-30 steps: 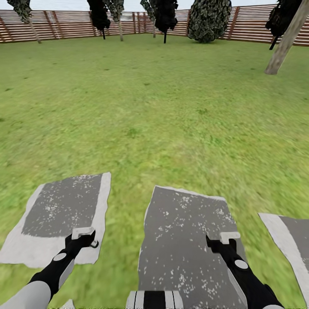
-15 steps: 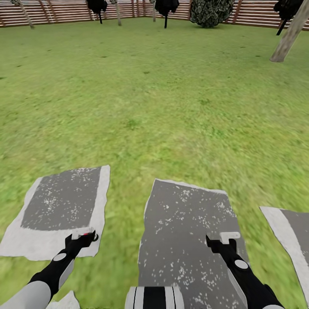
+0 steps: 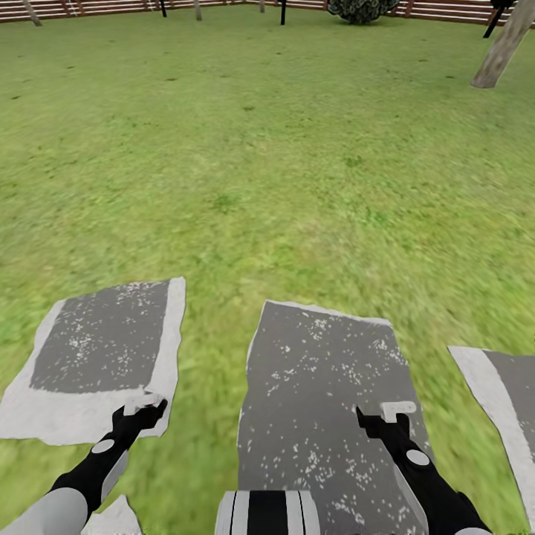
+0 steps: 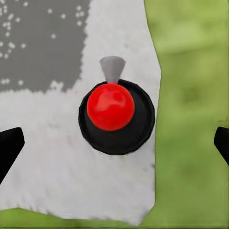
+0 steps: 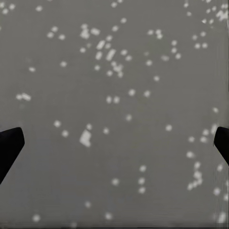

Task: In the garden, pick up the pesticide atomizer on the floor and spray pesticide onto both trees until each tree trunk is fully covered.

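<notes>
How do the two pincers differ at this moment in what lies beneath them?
The left pincer hangs over the pale border of a paving stone near the grass, while the right pincer hangs over the dark speckled middle of another stone. A black atomizer with a red top sits under the left pincer; bare stone lies under the right pincer. Both are open, holding nothing.

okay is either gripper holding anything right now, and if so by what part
Nothing is held. The left gripper is open above the atomizer standing on a paving stone; the right gripper is open over bare stone.
</notes>
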Controlling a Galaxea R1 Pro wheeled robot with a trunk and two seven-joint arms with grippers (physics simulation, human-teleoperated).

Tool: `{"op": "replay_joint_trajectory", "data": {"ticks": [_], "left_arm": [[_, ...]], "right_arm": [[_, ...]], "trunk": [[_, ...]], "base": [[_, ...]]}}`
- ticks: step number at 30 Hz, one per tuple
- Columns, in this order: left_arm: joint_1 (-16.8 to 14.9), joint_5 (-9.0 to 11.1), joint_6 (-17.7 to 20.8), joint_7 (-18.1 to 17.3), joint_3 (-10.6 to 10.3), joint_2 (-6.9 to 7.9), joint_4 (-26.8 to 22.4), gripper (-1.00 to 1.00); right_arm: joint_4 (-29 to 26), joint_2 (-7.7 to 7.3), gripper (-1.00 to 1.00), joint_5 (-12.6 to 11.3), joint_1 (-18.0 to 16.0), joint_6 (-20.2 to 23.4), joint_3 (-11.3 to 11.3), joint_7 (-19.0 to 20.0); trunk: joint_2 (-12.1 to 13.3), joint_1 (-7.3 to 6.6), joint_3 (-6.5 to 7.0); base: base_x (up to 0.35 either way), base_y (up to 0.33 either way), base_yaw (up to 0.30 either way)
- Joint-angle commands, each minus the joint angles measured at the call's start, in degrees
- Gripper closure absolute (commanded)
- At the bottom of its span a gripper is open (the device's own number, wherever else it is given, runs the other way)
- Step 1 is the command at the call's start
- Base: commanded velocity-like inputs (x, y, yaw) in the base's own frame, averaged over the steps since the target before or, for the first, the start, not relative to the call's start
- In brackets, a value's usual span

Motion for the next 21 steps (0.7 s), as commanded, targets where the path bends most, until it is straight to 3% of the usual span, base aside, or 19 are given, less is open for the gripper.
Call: {"op": "replay_joint_trajectory", "data": {"ticks": [1,12,18,21], "left_arm": [[-0.02,-0.05,-0.18,-0.41,0.44,-0.03,0.05,-1.0],[0.04,0.02,-0.43,-0.41,0.45,-0.03,0.05,-1.0],[0.04,0.02,-0.46,-0.41,0.45,-0.03,0.05,-1.0],[0.05,-0.02,-0.46,-0.41,0.42,-0.03,0.05,-1.0]], "right_arm": [[0.03,0.0,-1.0,0.0,-0.02,-0.17,-0.03,-0.01],[0.03,0.0,-1.0,0.0,-0.02,-0.18,0.02,-0.01],[0.03,0.0,-1.0,0.0,-0.02,-0.18,-0.01,-0.01],[0.03,0.0,-1.0,0.0,-0.02,-0.17,0.02,-0.01]], "trunk": [[-0.03,0.01,-0.31],[-0.04,0.04,-0.86],[-0.12,0.19,-2.2],[-0.12,0.19,-2.2]], "base": [[0.0,0.0,0.0],[0.0,0.0,0.0],[0.0,0.0,0.0],[0.0,0.0,0.0]]}}
